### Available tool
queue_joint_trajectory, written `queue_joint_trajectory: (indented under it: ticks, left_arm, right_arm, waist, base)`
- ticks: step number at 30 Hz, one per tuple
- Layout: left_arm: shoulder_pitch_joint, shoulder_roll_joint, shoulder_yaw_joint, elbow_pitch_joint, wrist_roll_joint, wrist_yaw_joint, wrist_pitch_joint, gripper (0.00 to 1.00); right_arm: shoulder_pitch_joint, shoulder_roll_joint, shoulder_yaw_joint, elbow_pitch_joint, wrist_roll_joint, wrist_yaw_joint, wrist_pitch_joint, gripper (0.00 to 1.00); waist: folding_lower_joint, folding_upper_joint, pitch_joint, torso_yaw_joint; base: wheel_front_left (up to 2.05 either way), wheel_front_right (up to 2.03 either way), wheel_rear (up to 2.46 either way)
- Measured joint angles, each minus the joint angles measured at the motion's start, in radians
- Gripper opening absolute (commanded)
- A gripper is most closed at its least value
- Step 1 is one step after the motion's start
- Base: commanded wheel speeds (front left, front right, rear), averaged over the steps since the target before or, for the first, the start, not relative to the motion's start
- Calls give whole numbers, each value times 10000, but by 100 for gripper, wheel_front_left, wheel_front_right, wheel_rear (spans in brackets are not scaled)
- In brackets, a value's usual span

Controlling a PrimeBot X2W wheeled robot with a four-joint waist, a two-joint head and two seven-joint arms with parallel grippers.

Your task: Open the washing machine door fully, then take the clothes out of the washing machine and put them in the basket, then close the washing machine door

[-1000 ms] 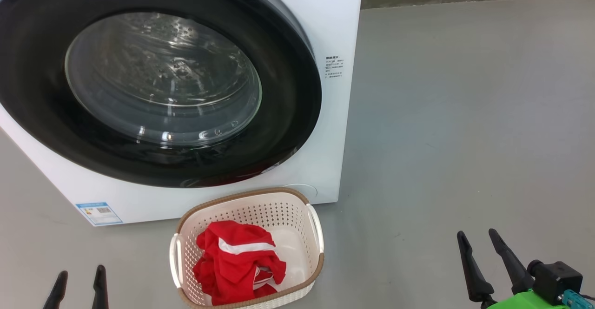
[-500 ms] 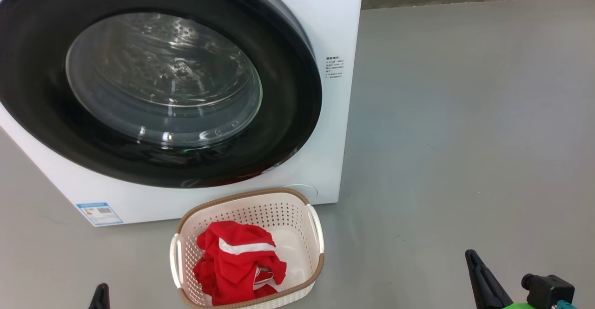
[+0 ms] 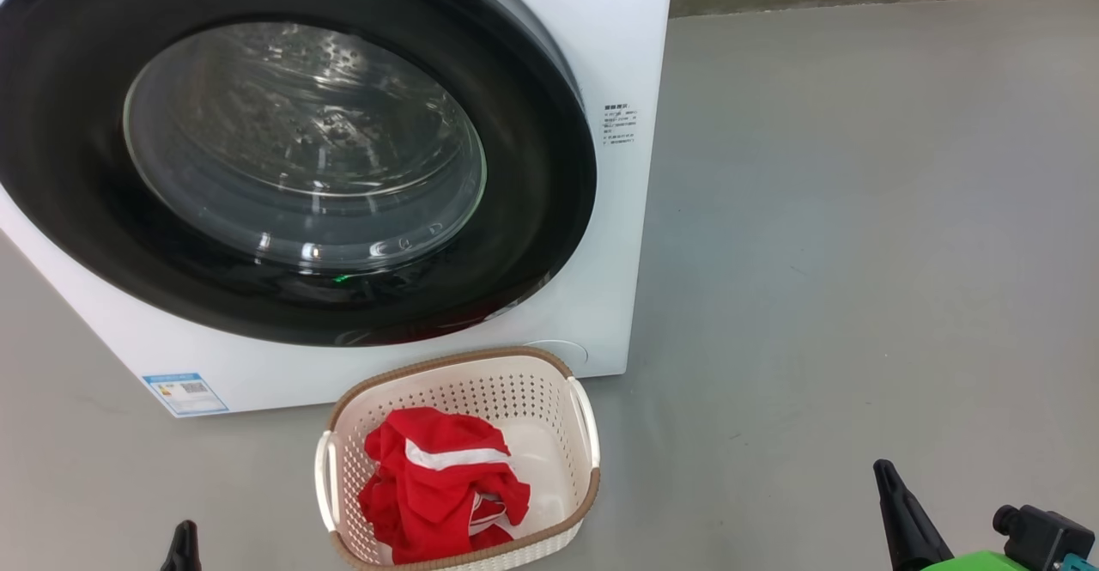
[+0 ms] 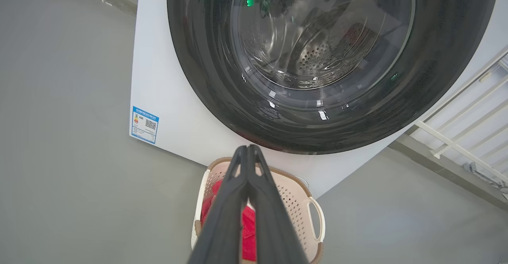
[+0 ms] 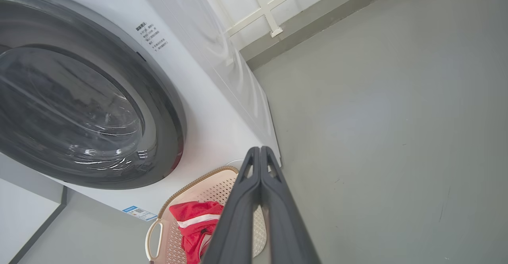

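The white washing machine [image 3: 618,56] stands ahead with its round black-rimmed door [image 3: 532,236] closed flat against the front. Through the glass I see the steel drum. On the floor before it sits the cream basket [image 3: 584,489] holding red clothes [image 3: 434,489] with a white stripe. My left gripper [image 3: 183,543] shows as one dark tip at the bottom left, left of the basket. In the left wrist view its fingers [image 4: 248,151] are pressed together, empty. My right gripper [image 3: 889,489] hangs low at the right, well clear of the basket; its fingers [image 5: 260,153] are shut on nothing.
Bare grey floor [image 3: 859,253] spreads to the right of the washer. A blue label sticker [image 3: 185,392] marks the washer's lower left corner. A white railing [image 5: 270,14] and a wall base run behind the machine.
Both grippers have closed from open and dropped lower in the head view. The basket, clothes and door stay as they were.
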Motion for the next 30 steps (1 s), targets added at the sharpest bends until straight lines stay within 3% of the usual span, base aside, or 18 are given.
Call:
queue_joint_trajectory:
  ticks: [30]
  left_arm:
    - [-549, -222, 98, 69, -3083, 0, 878, 0]
  right_arm:
    - [-266, 157, -320, -81, 3212, -2, 895, 0]
  waist:
    - [0, 0, -17, 38]
  base:
    - [0, 0, 0]
